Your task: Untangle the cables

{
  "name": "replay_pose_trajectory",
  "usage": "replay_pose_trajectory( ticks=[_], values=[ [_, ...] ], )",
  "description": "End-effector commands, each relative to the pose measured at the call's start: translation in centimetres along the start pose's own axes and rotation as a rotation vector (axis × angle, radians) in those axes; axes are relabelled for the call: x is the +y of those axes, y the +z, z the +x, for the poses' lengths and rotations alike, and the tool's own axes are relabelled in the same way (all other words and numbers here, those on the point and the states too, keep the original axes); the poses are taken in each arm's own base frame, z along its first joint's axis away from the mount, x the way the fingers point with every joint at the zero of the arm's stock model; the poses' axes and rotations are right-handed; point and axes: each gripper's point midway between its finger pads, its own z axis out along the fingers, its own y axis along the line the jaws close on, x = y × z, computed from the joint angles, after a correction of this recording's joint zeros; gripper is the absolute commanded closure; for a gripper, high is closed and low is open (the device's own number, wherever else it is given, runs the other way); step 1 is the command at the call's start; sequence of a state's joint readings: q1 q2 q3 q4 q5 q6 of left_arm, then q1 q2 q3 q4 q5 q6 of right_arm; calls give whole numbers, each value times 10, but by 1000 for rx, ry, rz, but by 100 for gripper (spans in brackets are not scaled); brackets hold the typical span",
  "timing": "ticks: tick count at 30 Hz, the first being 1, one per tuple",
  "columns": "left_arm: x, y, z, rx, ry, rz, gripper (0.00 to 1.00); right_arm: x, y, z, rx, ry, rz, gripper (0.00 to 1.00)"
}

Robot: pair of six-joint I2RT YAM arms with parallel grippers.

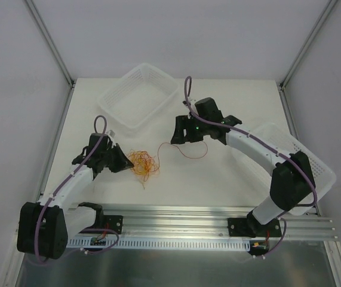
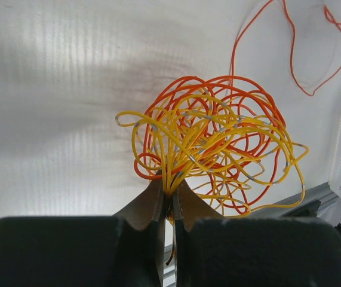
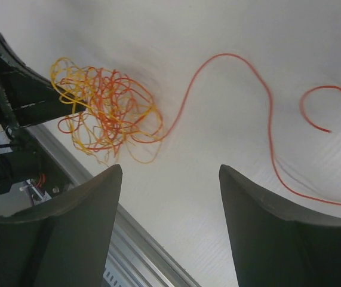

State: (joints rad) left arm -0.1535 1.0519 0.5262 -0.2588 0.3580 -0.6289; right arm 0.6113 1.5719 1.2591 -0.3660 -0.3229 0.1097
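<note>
The cables (image 1: pixel 143 162) lie as a curly orange and yellow tangle on the white table, left of centre. My left gripper (image 1: pixel 127 162) is at the tangle's left side, shut on a bunch of yellow strands (image 2: pixel 171 173) at its fingertips (image 2: pixel 170 191). One loose red strand (image 1: pixel 185 152) runs from the tangle to the right and curls on the table (image 3: pixel 266 101). My right gripper (image 1: pixel 179 136) hovers above that strand, open, with nothing between its fingers (image 3: pixel 170 170). In the right wrist view the tangle (image 3: pixel 104 110) sits at the upper left.
A white mesh basket (image 1: pixel 139 95) stands at the back of the table. A second white basket (image 1: pixel 289 146) sits at the right, partly under the right arm. An aluminium rail (image 1: pixel 218 218) runs along the near edge.
</note>
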Motion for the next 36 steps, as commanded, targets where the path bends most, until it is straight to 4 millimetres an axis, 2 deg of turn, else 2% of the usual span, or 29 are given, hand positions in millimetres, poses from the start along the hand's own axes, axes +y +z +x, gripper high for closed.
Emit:
replay_pose_trajectory(
  ticks=[1, 6, 7, 14, 18, 25, 29, 31, 32, 33, 34, 36],
  values=[
    [-20, 4, 2, 6, 8, 49, 100, 47, 16, -1, -17, -50, -170, 30],
    [-30, 13, 8, 37, 47, 36, 100, 82, 18, -7, -46, -193, -236, 41],
    [-31, 13, 9, 39, 55, 36, 100, 87, 20, -3, -35, -219, -242, 42],
    [-50, 17, 9, 55, 130, 53, 100, 106, 37, 4, 19, -270, -302, 46],
    [-62, 19, 9, 64, 180, 72, 100, 109, 51, 10, 52, -259, -302, 46],
    [-70, 22, 14, 84, 243, 84, 100, 104, 72, 10, 72, -243, -273, 47],
    [-72, 24, 17, 98, 264, 87, 100, 100, 81, 11, 85, -242, -261, 57],
    [-72, 24, 17, 99, 270, 90, 100, 100, 82, 12, 88, -241, -259, 67],
    [-71, 25, 18, 104, 269, 86, 100, 99, 82, 11, 87, -244, -258, 78],
    [-71, 24, 18, 103, 271, 87, 100, 99, 81, 11, 86, -245, -254, 83],
    [-70, 25, 17, 101, 272, 83, 100, 97, 80, 12, 91, -250, -245, 94],
    [-71, 24, 17, 99, 274, 86, 100, 95, 79, 12, 90, -255, -235, 99]
  ],
)
